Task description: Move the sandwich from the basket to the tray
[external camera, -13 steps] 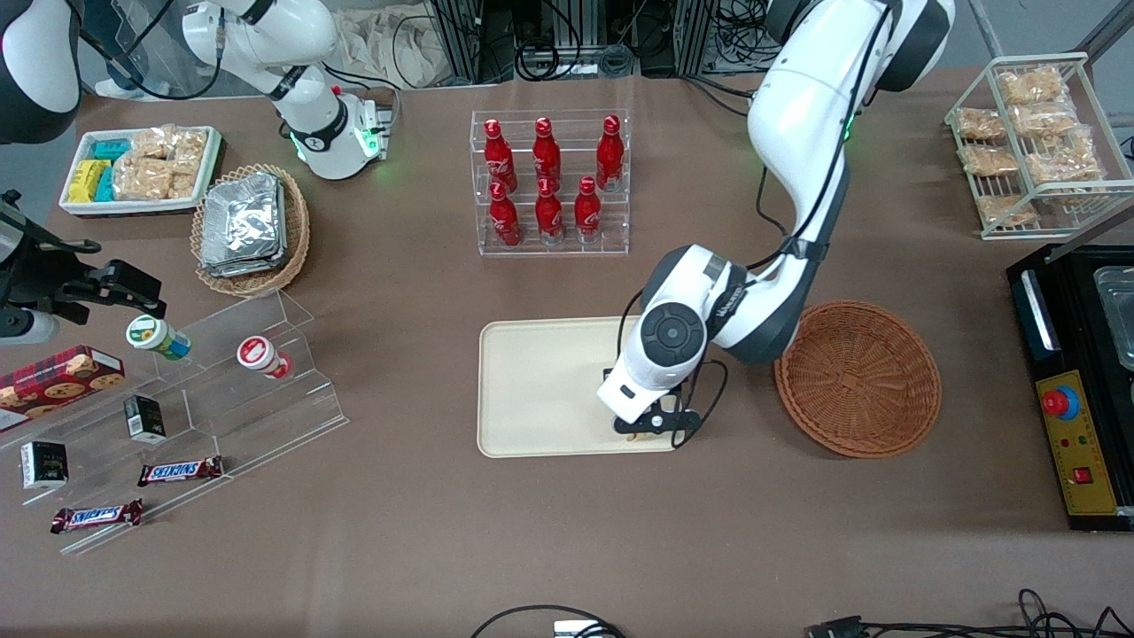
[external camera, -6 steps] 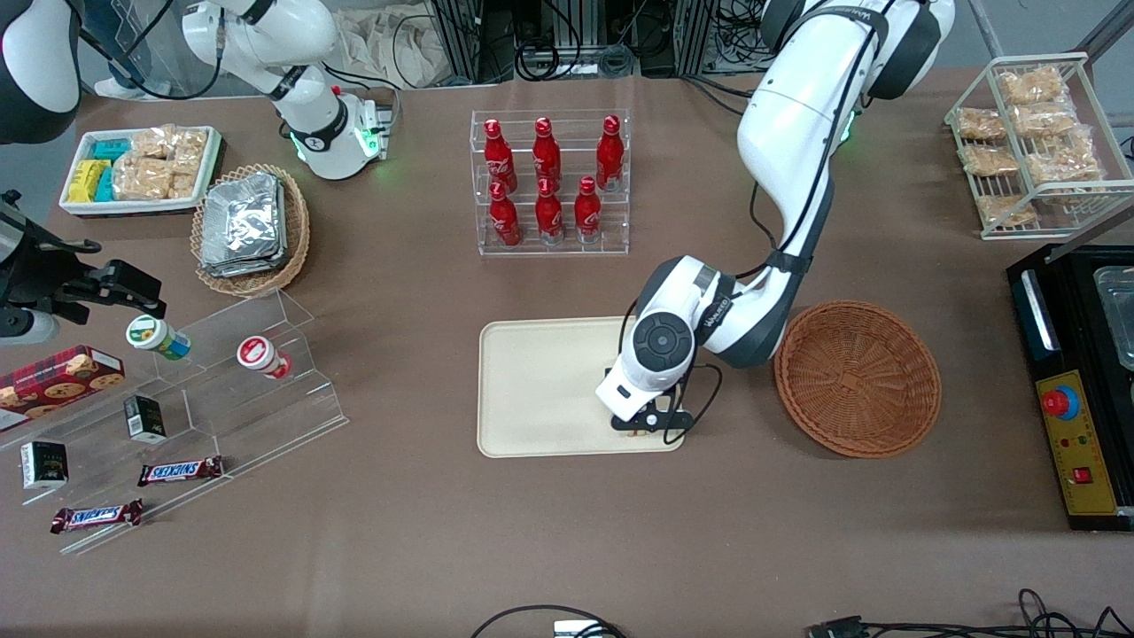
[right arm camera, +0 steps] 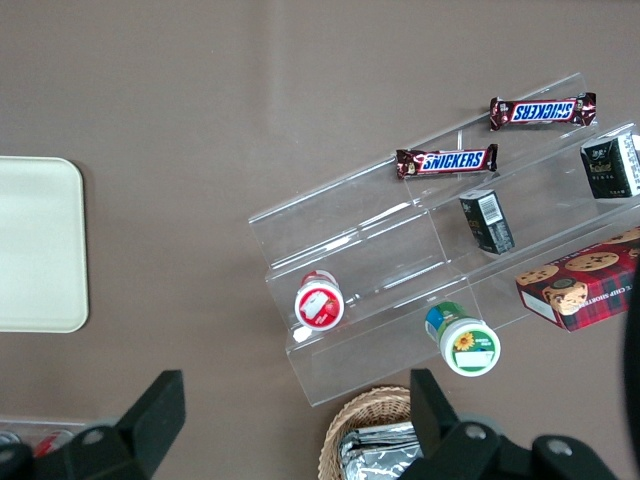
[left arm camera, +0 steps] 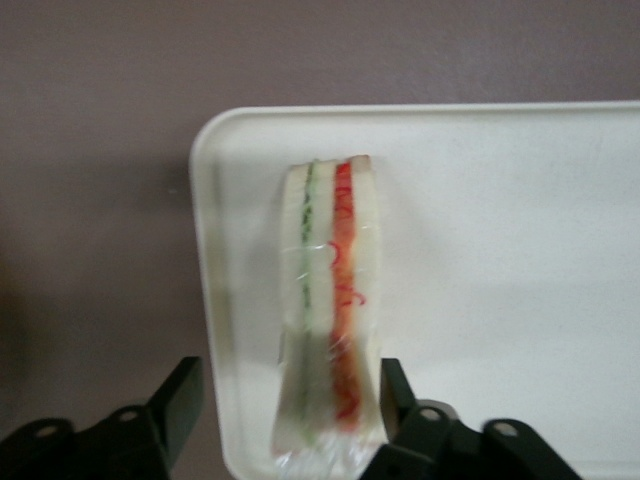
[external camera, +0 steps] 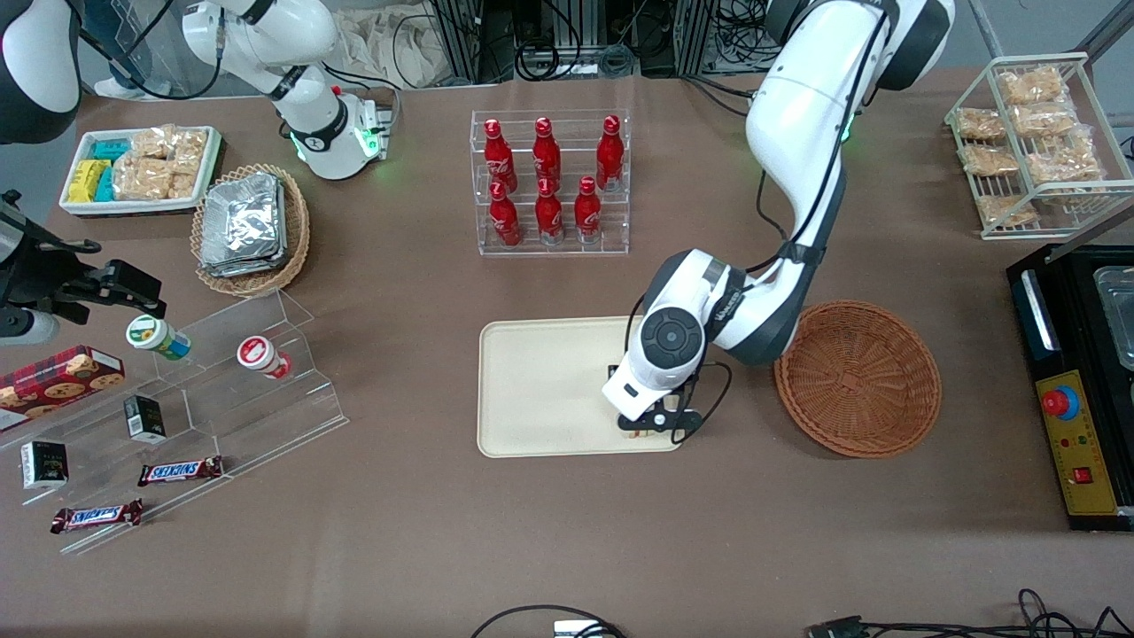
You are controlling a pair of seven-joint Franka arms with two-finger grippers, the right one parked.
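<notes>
1. The tray (external camera: 540, 390) is the landmark – a cream-beige rectangle with rounded corners and a low rim, lying flat on the brown table (external camera: 567, 532).
2. The sandwich (left arm camera: 330, 310) rests on the tray close to one corner, standing on edge so that its green and red filling stripes face the wrist camera; clear wrap shows over it.
3. The gripper (left arm camera: 290, 410) hangs directly above that corner of the tray, at the tray's edge nearest the reddish-brown basket. Its jaws are spread wide: one finger (left arm camera: 398, 392) sits just beside the sandwich's red side, while the other finger (left arm camera: 178, 400) stands well apart from the green side, out over the bare table past the tray's rim.
4. Nothing is clamped – the sandwich lies free between the spread fingers.
5. In the front view the left arm's wrist covers most of the gripper (external camera: 654, 424), and only a sliver of the sandwich (external camera: 640, 433) peeks out beneath it on the tray.
6. The round reddish-brown wicker basket (external camera: 858, 379) sits beside the tray, toward the working arm's end of the table, apart from it.
7. A clear rack of red bottles (external camera: 549, 182) stands farther from the front camera than the tray.
</notes>
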